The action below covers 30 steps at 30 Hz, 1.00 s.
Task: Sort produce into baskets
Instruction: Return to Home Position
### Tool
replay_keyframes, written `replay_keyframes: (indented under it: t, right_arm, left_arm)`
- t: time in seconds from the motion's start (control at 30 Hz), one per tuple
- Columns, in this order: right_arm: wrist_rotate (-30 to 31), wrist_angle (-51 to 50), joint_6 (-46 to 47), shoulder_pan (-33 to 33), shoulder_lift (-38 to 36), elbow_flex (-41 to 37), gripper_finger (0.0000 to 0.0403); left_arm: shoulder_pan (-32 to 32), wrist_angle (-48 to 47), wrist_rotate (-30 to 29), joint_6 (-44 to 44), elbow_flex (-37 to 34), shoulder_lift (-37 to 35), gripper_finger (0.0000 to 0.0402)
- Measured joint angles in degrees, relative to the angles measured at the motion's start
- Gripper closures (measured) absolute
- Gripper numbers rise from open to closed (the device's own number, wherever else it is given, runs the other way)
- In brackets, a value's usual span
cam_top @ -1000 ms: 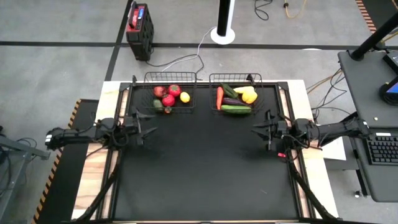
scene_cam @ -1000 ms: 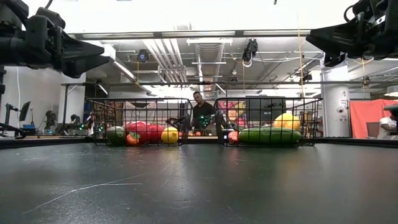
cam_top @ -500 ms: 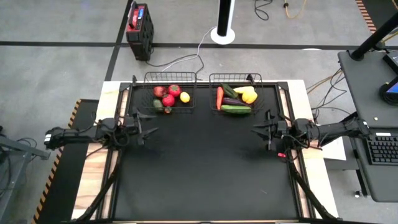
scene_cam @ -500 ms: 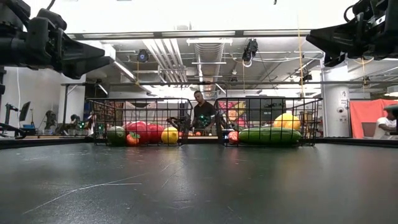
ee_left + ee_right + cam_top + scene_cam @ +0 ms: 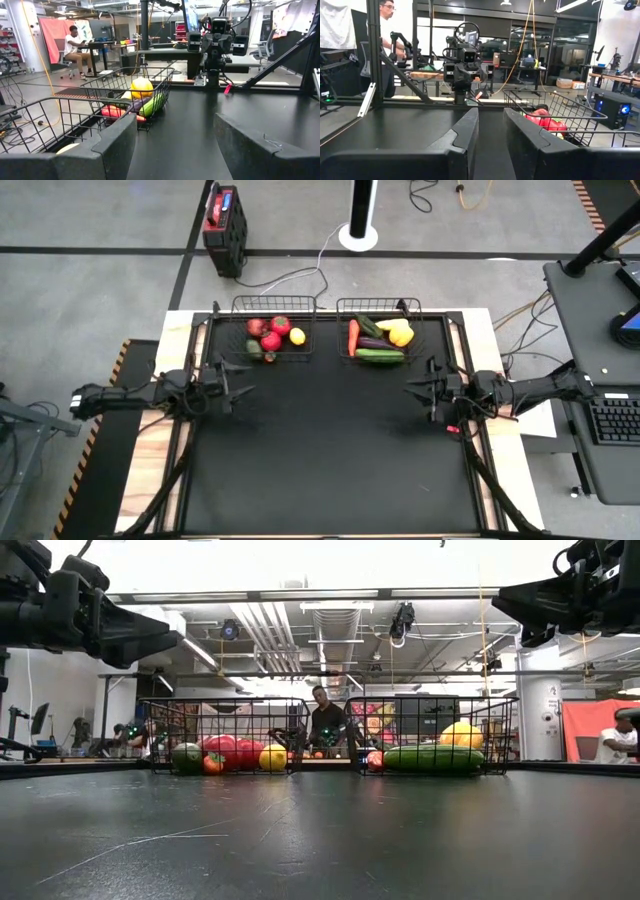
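Two black wire baskets stand side by side at the table's far edge. The left basket (image 5: 274, 299) holds red tomatoes (image 5: 280, 324), a yellow lemon (image 5: 297, 336) and a dark green piece (image 5: 254, 347). The right basket (image 5: 378, 301) holds an orange carrot (image 5: 353, 335), a green cucumber (image 5: 380, 355), a purple eggplant (image 5: 372, 342) and a yellow pepper (image 5: 401, 334). My left gripper (image 5: 243, 378) hovers level at the table's left side, open and empty (image 5: 175, 125). My right gripper (image 5: 410, 388) hovers level at the right side, partly open and empty. Each points toward the other across the table.
The black table top (image 5: 330, 450) spreads wide between and in front of the arms. A red-and-black box (image 5: 222, 220) and a white pole base (image 5: 358, 235) stand on the floor behind the table. A person (image 5: 322, 720) sits beyond the baskets. A desk with a keyboard (image 5: 610, 420) is at the right.
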Motion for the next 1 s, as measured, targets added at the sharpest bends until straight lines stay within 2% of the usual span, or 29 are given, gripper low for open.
replay_keyframes:
  t: [0.43, 1.0]
  right_arm:
    - [0.0, 0.0, 0.0, 0.0, 0.0, 0.0, 0.0330]
    - [0.0, 0.0, 0.0, 0.0, 0.0, 0.0, 0.0317]
  left_arm:
    - [0.0, 0.0, 0.0, 0.0, 0.0, 0.2, 0.0155]
    - [0.0, 0.0, 0.0, 0.0, 0.0, 0.2, 0.0155]
